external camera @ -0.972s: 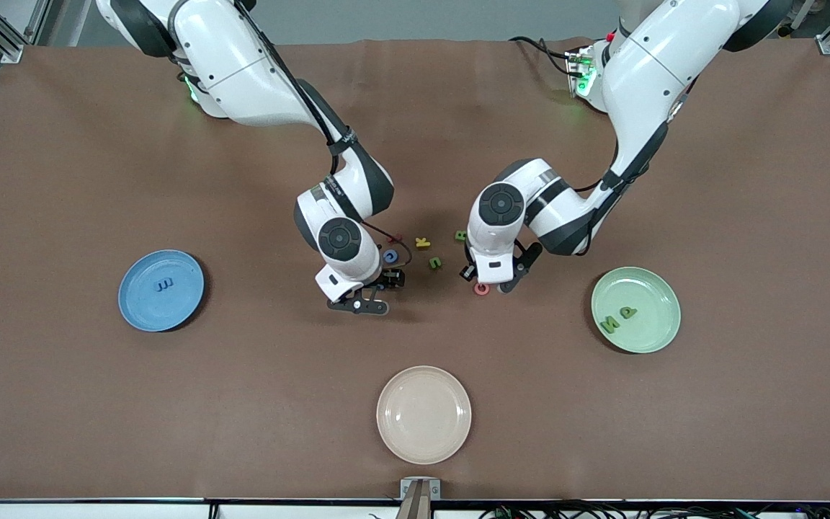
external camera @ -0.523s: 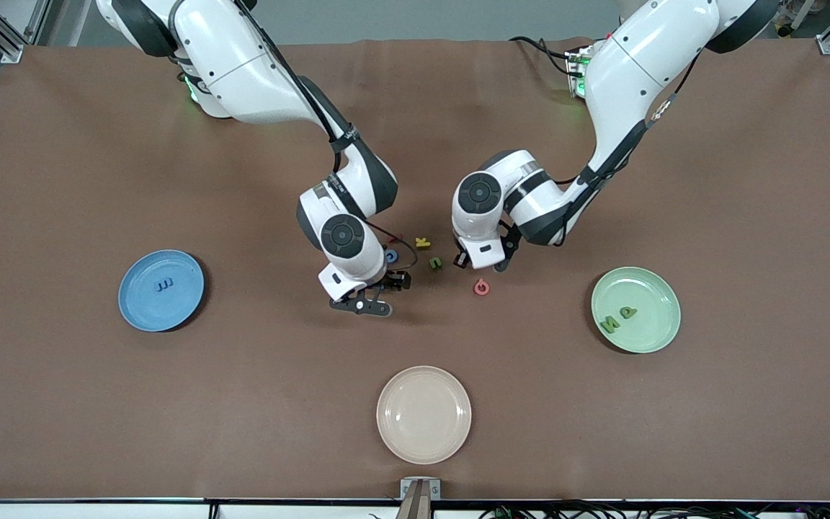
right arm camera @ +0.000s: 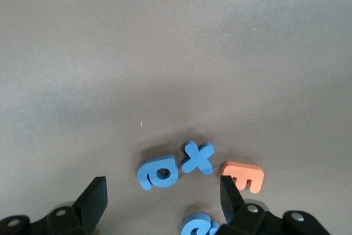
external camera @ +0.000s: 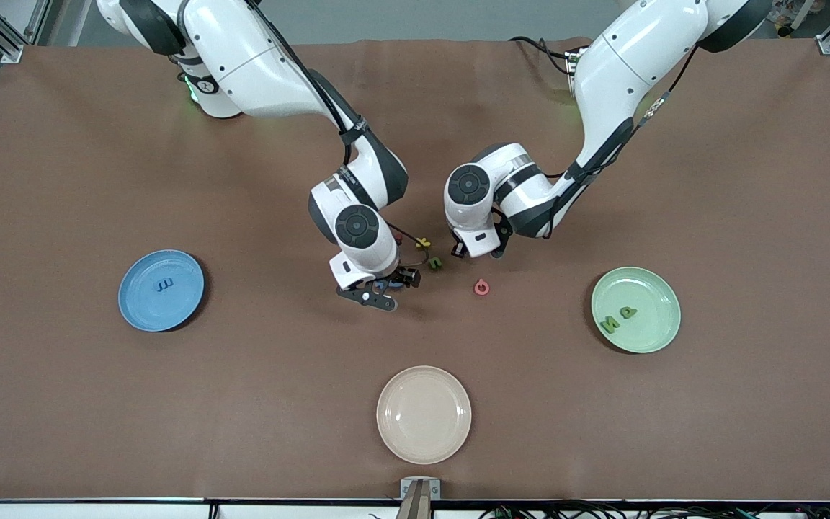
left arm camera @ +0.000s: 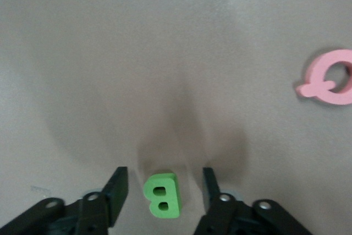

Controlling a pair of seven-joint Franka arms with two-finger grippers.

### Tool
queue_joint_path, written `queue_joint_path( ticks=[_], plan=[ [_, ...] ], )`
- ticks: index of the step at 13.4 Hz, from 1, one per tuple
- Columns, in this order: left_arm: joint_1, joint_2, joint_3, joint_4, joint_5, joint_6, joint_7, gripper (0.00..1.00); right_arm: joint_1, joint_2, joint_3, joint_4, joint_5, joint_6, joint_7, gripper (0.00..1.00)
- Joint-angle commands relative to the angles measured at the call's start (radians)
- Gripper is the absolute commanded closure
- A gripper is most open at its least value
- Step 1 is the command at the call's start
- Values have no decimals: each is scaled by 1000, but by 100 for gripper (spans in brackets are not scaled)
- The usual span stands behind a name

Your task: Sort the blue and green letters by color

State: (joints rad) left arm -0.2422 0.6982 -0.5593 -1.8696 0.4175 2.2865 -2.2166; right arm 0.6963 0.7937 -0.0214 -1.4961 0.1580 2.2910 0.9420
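green B: The green B point(left arm camera: 161, 193) lies flat on the worktop point(external camera: 242, 404) near its centre, between the two fingers of the left gripper point(left arm camera: 163, 179). It is touched by neither finger.
left gripper: The fingers are spread open on either side of the B. It is judged that they are lined up this way so the letter can be pinched by its edges.
blue letters: A blue X point(right arm camera: 198, 158), a rounded blue letter point(right arm camera: 158, 171) touching it and a third blue letter point(right arm camera: 197, 225), only partly seen, lie in a tight cluster. The cluster is at about nine o'clock from the B.
right gripper: The right gripper point(right arm camera: 163, 188) is held low over the blue cluster with its fingers wide open and nothing gripped. The wide spread is judged to be needed because the letters are crowded together.
sorted so far: One blue letter point(external camera: 163, 285) rests on the blue plate point(external camera: 134, 303) at nine o'clock of the centre. A green P point(external camera: 628, 313) and a green N point(external camera: 610, 324) rest on the green plate point(external camera: 663, 288) at about three o'clock. Each colour is thus matched to its plate.
still loose: One more green letter point(external camera: 435, 263) lies between the two grippers.
not to be sorted: An orange E point(right arm camera: 243, 176), a yellow K point(external camera: 423, 242) and a pink Q point(left arm camera: 330, 78) are left on the worktop. A cream plate point(external camera: 386, 414) stands at six o'clock.
writing: Only the letter shapes B, X, E, K, Q, P and N can be read. No brand or label can be made out.
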Motion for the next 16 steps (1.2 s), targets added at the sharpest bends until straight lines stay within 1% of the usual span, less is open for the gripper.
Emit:
queue_joint_path(
  ticks=[1, 2, 3, 4, 5, 7, 9, 10, 11, 13, 14, 15, 16],
  plan=[
    [-9, -17, -2, -25, 7, 5, -32, 15, 25, 38, -5, 50, 9, -2, 150, 10],
    [-19, -19, -2, -28, 7, 5, -40, 9, 26, 41, -5, 54, 9, -2, 202, 10],
    [-17, -19, -2, -29, 7, 5, -46, 8, 28, 42, -5, 56, 12, -4, 254, 10],
    [-17, -19, -2, -29, 7, 8, -49, 9, 31, 45, -5, 62, 12, -1, 300, 10],
    [-19, -19, -2, -31, 7, 22, -49, 14, 34, 61, -5, 82, 11, -2, 335, 10],
    [-17, -20, -2, -45, 13, 57, -51, 31, 32, 88, -6, 111, 11, -2, 391, 10],
    [-16, -23, -2, -62, 20, 83, -51, 41, 34, 96, -6, 119, 11, -1, 408, 10],
    [-14, -23, -2, -65, 20, 97, -49, 43, 34, 98, -6, 120, 11, -1, 408, 11],
    [-16, -26, -2, -75, 23, 99, -49, 46, 35, 99, -6, 120, 9, -1, 408, 14],
    [-5, -48, -2, -111, 70, 114, -49, 56, 34, 98, -6, 120, 9, -1, 406, 24],
    [-2, -52, -2, -115, 79, 120, -48, 65, 34, 98, -6, 120, 6, -1, 406, 28],
    [-2, -52, -2, -109, 81, 120, -43, 77, 34, 98, -8, 120, 3, -2, 406, 32],
    [1, -63, -2, -106, 89, 120, -35, 89, 32, 98, -9, 120, 2, -4, 405, 34]
  ],
)
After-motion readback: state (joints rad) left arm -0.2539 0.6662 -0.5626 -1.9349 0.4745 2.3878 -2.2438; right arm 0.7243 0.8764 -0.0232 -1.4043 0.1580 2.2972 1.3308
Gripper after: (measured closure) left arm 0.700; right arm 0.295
